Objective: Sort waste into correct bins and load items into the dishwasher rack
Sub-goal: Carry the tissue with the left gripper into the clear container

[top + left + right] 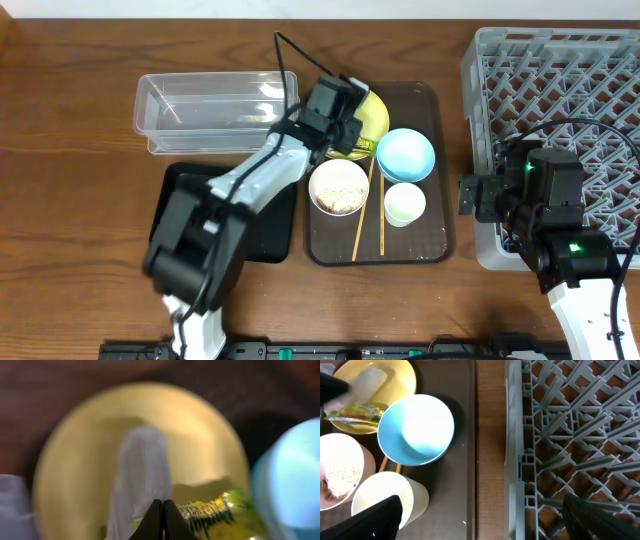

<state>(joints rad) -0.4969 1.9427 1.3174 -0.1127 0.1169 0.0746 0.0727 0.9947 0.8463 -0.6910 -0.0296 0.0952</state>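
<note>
On the wooden table, the wrapper lies on the yellow plate with the left end effector clenched right at it, blur hiding any real pinch. The right end effector hangs released beside the dishwasher rack; judging by this, nothing is sorted or loaded yet

Blurred, the yellow plate is filling the view, carrying white paper and a green-yellow wrapper. The left gripper is hanging over them, its dark fingers pressed together. A light blue bowl is sitting at the right edge.
</note>
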